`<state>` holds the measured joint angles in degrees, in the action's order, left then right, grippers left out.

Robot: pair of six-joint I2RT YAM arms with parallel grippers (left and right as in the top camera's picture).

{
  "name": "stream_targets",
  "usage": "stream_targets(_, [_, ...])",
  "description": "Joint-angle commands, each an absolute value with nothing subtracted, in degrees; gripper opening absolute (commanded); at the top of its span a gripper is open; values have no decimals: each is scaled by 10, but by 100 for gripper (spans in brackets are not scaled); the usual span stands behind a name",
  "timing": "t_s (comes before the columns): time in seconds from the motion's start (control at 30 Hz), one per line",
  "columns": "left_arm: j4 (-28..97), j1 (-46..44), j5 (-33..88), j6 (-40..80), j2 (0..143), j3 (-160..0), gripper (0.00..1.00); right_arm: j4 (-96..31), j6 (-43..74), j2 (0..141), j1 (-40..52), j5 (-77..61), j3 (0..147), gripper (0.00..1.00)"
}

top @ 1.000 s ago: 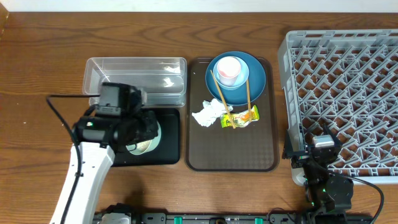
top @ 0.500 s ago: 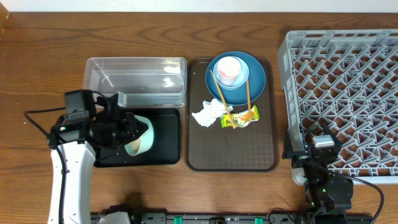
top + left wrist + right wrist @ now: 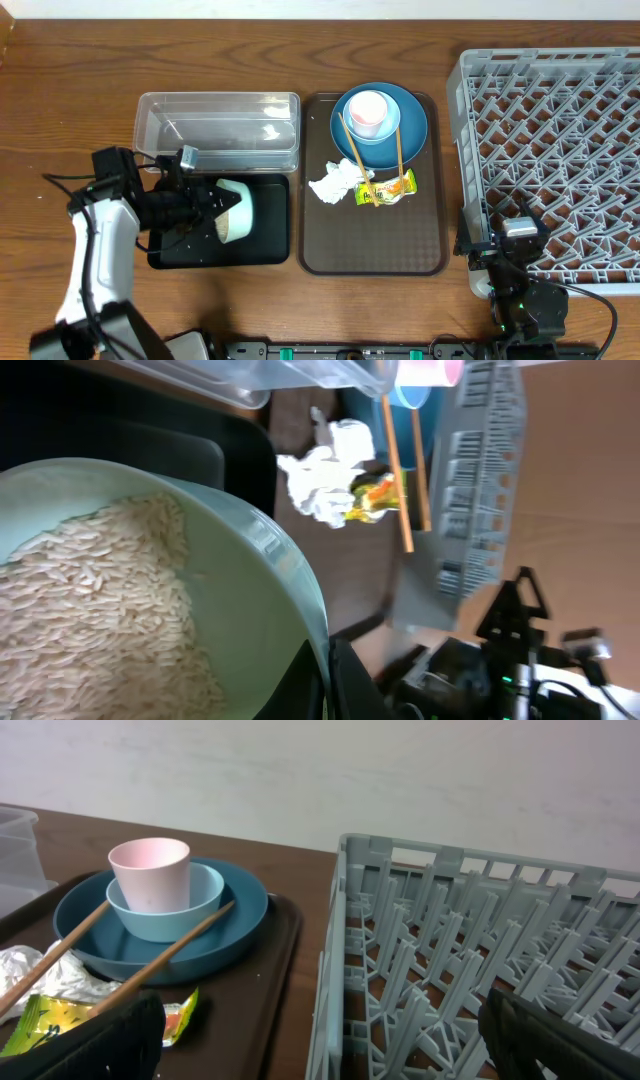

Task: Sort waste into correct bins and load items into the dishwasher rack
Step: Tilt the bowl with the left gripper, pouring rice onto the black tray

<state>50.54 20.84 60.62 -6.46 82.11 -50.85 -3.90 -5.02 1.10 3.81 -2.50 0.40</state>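
Observation:
My left gripper [image 3: 214, 206] is shut on the rim of the mint-green bowl [image 3: 237, 209], which is tipped on its side over the black tray [image 3: 262, 250]. In the left wrist view the fingers [image 3: 326, 682] pinch the bowl [image 3: 250, 560], and white rice [image 3: 90, 600] lies inside it. The clear tub [image 3: 220, 125] stands behind. On the dark-blue plate [image 3: 412, 128] sit the light-blue bowl [image 3: 200, 898] and the pink cup [image 3: 367, 112], with chopsticks [image 3: 400, 152] across them. The napkin [image 3: 335, 182] and the wrapper [image 3: 392, 187] lie in front. My right gripper [image 3: 320, 1055] is open and empty by the grey rack [image 3: 560, 150].
The brown serving tray [image 3: 375, 250] lies between the black tray and the rack and carries the plate, napkin and wrapper. The rack's near left corner stands close to my right gripper. Bare wooden table [image 3: 60, 100] lies left of the tub.
My left arm has swung back to the left and the bowl has tipped further onto its side over the black tray. The right arm has not moved.

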Motion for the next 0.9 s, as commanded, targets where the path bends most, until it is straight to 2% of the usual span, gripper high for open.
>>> stream_targets(0.0, [505, 226, 682, -110, 845, -503, 6, -41, -48, 10, 42, -19, 3, 99])
stream_targets(0.4, [539, 283, 705, -146, 865, -503, 6, -41, -48, 10, 42, -19, 3, 99])
stream_targets(0.87, [548, 287, 720, -159, 865, -503, 6, -41, -48, 10, 42, -19, 3, 99])
